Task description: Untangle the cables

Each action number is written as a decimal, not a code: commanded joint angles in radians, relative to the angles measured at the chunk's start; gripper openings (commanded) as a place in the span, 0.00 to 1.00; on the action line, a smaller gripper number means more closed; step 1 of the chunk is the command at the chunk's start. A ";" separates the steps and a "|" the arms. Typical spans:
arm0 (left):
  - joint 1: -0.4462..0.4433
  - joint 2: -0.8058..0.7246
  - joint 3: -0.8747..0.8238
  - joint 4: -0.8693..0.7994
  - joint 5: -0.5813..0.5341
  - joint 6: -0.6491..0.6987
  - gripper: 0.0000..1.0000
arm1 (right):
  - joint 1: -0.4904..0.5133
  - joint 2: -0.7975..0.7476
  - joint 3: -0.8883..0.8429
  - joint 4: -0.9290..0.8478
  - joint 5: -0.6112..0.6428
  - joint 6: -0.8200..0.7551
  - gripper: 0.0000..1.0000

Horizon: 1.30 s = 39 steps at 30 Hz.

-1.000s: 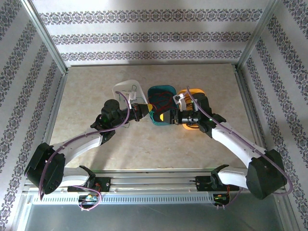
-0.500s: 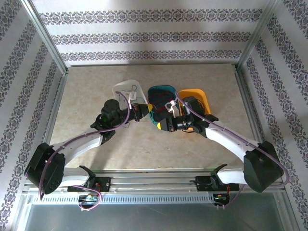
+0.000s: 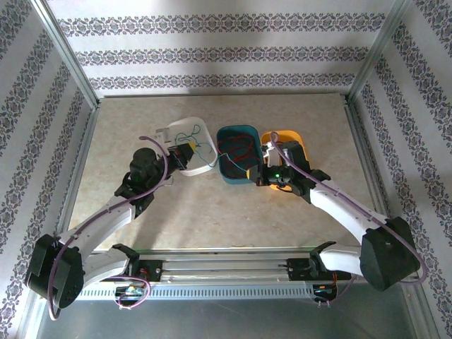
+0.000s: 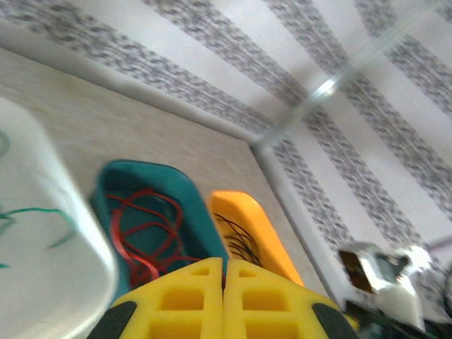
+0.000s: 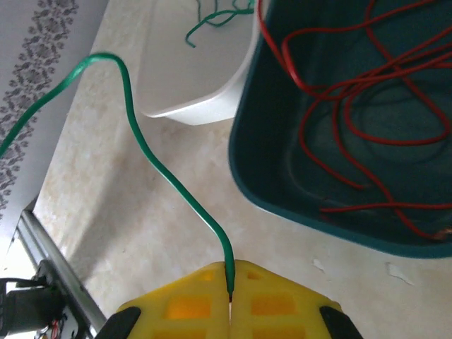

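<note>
- Three trays stand in a row mid-surface, and each seems meant for one colour. The white tray (image 3: 207, 161) on the left has green cables (image 4: 39, 210), the teal tray (image 3: 233, 178) in the middle has red cables (image 3: 236, 147), and the orange tray (image 3: 296, 138) on the right has black cables (image 4: 236, 240).
- One green strand (image 5: 176, 187) is outside any tray. The right end effector (image 5: 230, 279) has its yellow fingers pinched on one end of it, just off the near edge of the teal tray. The rest of the strand arcs up and to the left over the bare surface (image 3: 233, 219).
- Holding it by the tip likely lets the loose length hang clear of the red bundle. I'd guess it belongs in the white tray.
- The left end effector (image 4: 224, 272) is at the near side of the white tray. Its fingers are pressed together with nothing visible between them, and it is on the move.
</note>
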 commanded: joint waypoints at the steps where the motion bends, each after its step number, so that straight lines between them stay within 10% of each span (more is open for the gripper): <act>1: 0.023 0.004 0.004 -0.029 -0.036 -0.011 0.03 | 0.000 -0.023 -0.004 0.008 0.027 0.023 0.00; 7: 0.022 0.037 -0.006 0.070 0.006 -0.026 0.70 | 0.083 0.018 0.082 0.016 0.066 0.040 0.00; 11: 0.026 -0.040 -0.027 -0.047 -0.227 -0.029 0.97 | 0.134 0.114 0.184 -0.010 0.204 0.056 0.00; 16: 0.027 -0.248 -0.028 -0.563 -0.855 -0.180 1.00 | 0.187 0.291 0.355 -0.091 0.332 0.052 0.00; 19: 0.030 -0.314 0.007 -0.803 -1.003 -0.212 0.99 | 0.228 0.438 0.521 -0.217 0.393 0.030 0.00; 39: 0.033 -0.315 0.034 -0.858 -0.945 -0.167 0.99 | 0.265 1.001 1.209 -0.581 0.551 0.126 0.05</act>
